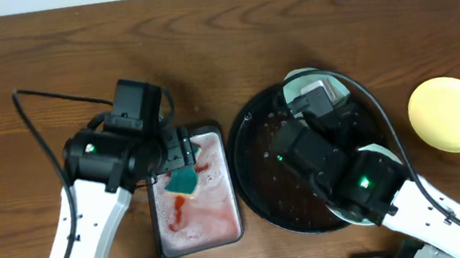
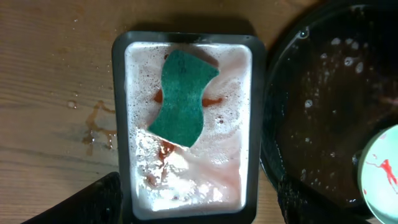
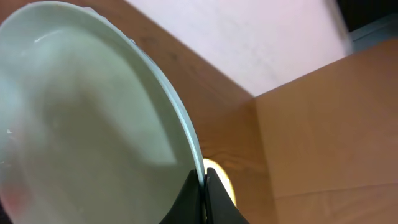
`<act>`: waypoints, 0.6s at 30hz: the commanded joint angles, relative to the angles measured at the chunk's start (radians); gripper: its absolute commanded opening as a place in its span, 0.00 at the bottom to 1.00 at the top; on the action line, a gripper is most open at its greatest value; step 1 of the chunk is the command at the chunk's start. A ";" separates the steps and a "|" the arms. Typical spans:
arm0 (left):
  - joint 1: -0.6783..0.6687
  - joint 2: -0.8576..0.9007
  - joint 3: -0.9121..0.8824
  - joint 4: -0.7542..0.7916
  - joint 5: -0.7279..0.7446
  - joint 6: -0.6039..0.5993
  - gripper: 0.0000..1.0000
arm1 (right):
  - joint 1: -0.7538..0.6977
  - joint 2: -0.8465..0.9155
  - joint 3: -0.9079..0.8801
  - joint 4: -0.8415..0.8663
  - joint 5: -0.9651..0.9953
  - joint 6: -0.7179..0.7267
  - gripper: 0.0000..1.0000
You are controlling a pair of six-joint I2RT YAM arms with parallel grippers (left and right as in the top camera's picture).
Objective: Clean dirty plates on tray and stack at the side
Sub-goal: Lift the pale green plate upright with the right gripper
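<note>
Right gripper (image 3: 204, 180) is clamped tight on the rim of a mint plate (image 3: 81, 124); fingers (image 3: 189, 202) pinch the edge from both sides; the plate stands tilted on edge, pale face towards my wrist camera, faint pink at its lower left corner.

From overhead, that grip sits over the far part of the black tray (image 1: 256, 188); the held plate's rim (image 1: 299, 74) shows just past the gripper; a second mint plate (image 1: 382, 152) lies in the near-right part of the tray, partly under my right arm; the tray floor is wet and speckled with bubbles.

Left gripper (image 1: 179, 149) has its jaws wide apart with nothing between them; fingers (image 2: 99, 199) show at the bottom corners of the wrist view, one on each side of the small rectangular tray (image 2: 121, 124); the green sponge (image 2: 183, 99) lies loose in pink foam (image 2: 186, 180) in that tray, clear of both fingers; reddish drips mark the table (image 2: 50, 74) beside it.

The left wrist view also catches a mint plate with red smears inside the black tray's rim; I can't tell which of the two it is.

The yellow plate (image 1: 449, 114) sits alone on the table to the right of the black tray, well apart from the rim.
</note>
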 commanded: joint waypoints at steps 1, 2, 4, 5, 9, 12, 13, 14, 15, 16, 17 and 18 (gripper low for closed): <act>0.000 -0.015 0.003 -0.019 -0.005 -0.006 0.80 | 0.040 -0.009 0.000 0.003 0.159 -0.001 0.01; 0.000 -0.014 0.003 -0.019 -0.005 -0.005 0.80 | 0.049 -0.009 0.000 0.003 0.171 -0.008 0.01; 0.000 -0.014 0.003 -0.019 -0.005 -0.006 0.80 | 0.066 -0.009 0.000 0.003 0.173 -0.032 0.01; 0.000 -0.014 0.003 -0.019 -0.005 -0.006 0.80 | 0.073 -0.009 0.000 0.003 0.173 -0.043 0.01; 0.000 -0.014 0.003 -0.019 -0.005 -0.006 0.81 | 0.089 -0.009 0.000 0.010 0.173 -0.042 0.01; 0.000 -0.014 0.003 -0.019 -0.005 -0.006 0.80 | 0.089 -0.009 0.000 0.037 0.173 -0.042 0.01; 0.000 -0.014 0.003 -0.019 -0.005 -0.006 0.80 | 0.089 -0.009 0.000 0.042 0.172 -0.042 0.01; 0.000 -0.014 0.003 -0.019 -0.005 -0.006 0.80 | 0.089 -0.009 0.000 0.048 0.172 -0.042 0.01; 0.000 -0.014 0.003 -0.019 -0.005 -0.005 0.80 | 0.089 -0.009 0.000 0.052 0.172 -0.042 0.01; 0.000 -0.014 0.003 -0.019 -0.005 -0.006 0.81 | 0.090 -0.009 0.000 0.055 0.173 -0.042 0.01; 0.000 -0.014 0.003 -0.019 -0.005 -0.006 0.80 | 0.090 -0.009 0.000 0.056 0.173 -0.042 0.01; 0.000 -0.014 0.003 -0.019 -0.005 -0.006 0.81 | 0.090 -0.009 0.000 0.055 0.172 -0.042 0.01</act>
